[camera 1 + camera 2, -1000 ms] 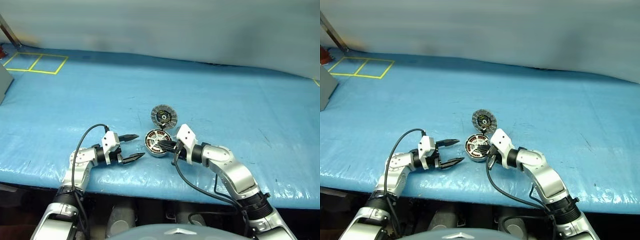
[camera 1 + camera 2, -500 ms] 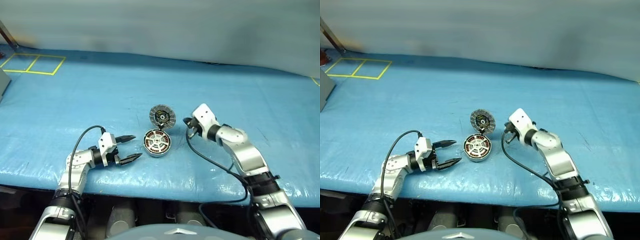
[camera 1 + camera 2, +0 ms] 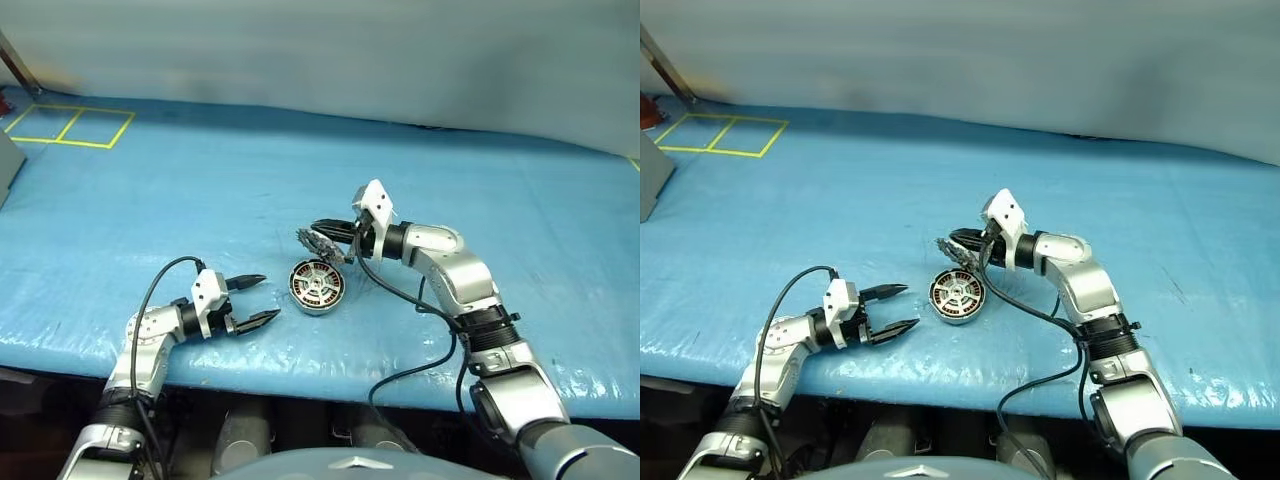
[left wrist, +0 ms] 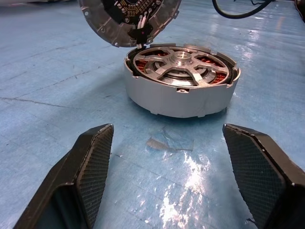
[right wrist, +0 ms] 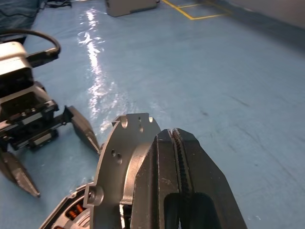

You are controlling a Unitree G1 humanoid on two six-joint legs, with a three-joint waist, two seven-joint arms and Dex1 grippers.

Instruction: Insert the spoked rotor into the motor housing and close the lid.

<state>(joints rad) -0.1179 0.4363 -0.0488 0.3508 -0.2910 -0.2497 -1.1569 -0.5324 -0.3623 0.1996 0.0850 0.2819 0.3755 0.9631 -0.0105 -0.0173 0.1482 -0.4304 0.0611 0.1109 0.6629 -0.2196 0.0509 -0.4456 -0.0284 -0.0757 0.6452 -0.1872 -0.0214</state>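
The motor housing (image 4: 181, 101) sits on the blue table near its front edge. The spoked rotor (image 4: 178, 62) lies inside it, over the copper windings. The lid (image 3: 322, 245) stands hinged at the housing's far side and leans over it. My right gripper (image 3: 316, 229) is shut with nothing between its fingers. Its fingertips (image 5: 174, 143) rest against the lid's plain grey outer face (image 5: 116, 162). My left gripper (image 3: 268, 297) is open and level, a short way left of the housing. Its fingers (image 4: 93, 167) stand wide apart and hold nothing.
Blue sheeting covers the table (image 3: 150, 180), whose front edge runs just below the left gripper. Yellow tape squares (image 3: 70, 125) mark the far left corner. A grey box edge (image 3: 5, 165) shows at the far left. Black cables hang from both wrists.
My right gripper left the housing's right side, swung out, then came in behind the lid. The lid has tipped from upright toward the housing. The left gripper has drawn back slightly from the housing.
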